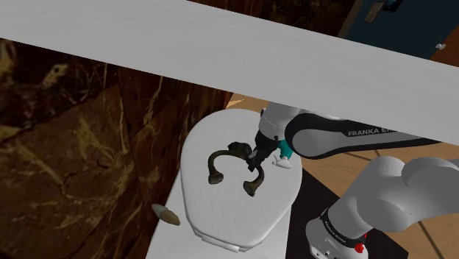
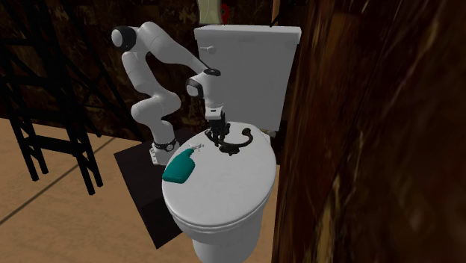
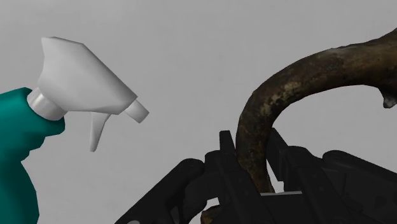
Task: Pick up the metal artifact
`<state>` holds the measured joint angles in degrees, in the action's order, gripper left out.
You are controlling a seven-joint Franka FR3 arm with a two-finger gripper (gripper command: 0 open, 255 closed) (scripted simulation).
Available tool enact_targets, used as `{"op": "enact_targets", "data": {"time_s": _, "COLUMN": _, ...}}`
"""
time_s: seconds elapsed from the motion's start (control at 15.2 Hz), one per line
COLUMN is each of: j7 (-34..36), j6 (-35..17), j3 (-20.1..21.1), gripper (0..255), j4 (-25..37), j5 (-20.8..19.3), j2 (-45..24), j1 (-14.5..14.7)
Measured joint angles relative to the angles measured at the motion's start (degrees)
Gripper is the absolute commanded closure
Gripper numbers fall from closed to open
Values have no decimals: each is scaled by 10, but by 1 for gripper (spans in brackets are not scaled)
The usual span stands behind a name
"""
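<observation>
The metal artifact (image 1: pixel 219 157) is a dark, tarnished open ring with knobbed ends, lying over the white toilet lid (image 1: pixel 221 213). My gripper (image 1: pixel 259 156) is at one arm of the ring, on the side nearest the stand. In the wrist view the two black fingers (image 3: pixel 222 167) clasp the artifact's curved bar (image 3: pixel 280 95) between them, so my gripper (image 3: pixel 249 173) is shut on it. The second exterior view has the gripper (image 2: pixel 219 137) pointing down onto the artifact (image 2: pixel 240 142) near the back of the lid (image 2: pixel 216 194). Whether the ring still touches the lid I cannot tell.
A teal spray bottle (image 2: pixel 181 166) with a white trigger head (image 3: pixel 76 70) lies on the lid beside the gripper. The white tank (image 2: pixel 246 60) stands behind. Dark marbled walls (image 1: pixel 73 147) hem in the toilet. A black frame (image 2: pixel 45 112) stands on the floor.
</observation>
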<state>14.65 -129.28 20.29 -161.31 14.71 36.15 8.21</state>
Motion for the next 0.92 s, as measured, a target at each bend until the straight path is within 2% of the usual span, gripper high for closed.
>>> {"op": "enact_targets", "data": {"time_s": 0.33, "j7": 1, "j6": 4, "j3": 0, "gripper": 255, "j4": 2, "j5": 0, "j2": 2, "j1": 0}}
{"op": "enact_targets", "data": {"time_s": 0.92, "j7": 0, "j6": 87, "j3": -17, "gripper": 255, "j4": 47, "j5": -13, "j2": 41, "j1": -3}}
